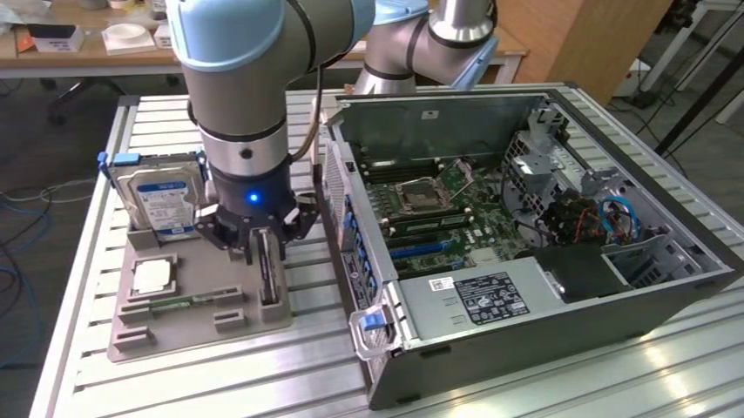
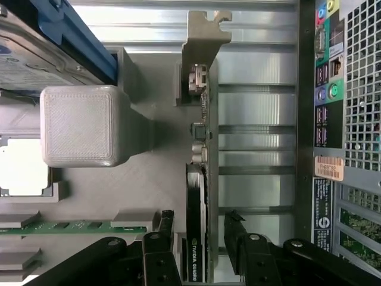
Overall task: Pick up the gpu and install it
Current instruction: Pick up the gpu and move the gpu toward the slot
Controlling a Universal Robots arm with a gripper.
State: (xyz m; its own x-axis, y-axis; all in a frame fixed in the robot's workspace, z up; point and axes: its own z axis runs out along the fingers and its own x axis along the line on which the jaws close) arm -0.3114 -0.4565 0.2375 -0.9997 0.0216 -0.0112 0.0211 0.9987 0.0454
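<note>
Straddling the gpu (image 2: pixel 195 202), the end effector (image 2: pixel 200 229) has its jaws apart, one finger on either side of the card and not yet clamped. For a good grip, I judge it should sit centred and square so the card lifts straight out of its slot. The grey tray (image 1: pixel 186 335), near the counter's (image 1: pixel 524 383) edge on the exterior view's left, also holds a hard drive (image 1: pixel 163 205), a processor (image 1: pixel 152 277) and a memory stick (image 1: pixel 180 303). The computer case (image 1: pixel 558 296) stands open beside it.
</note>
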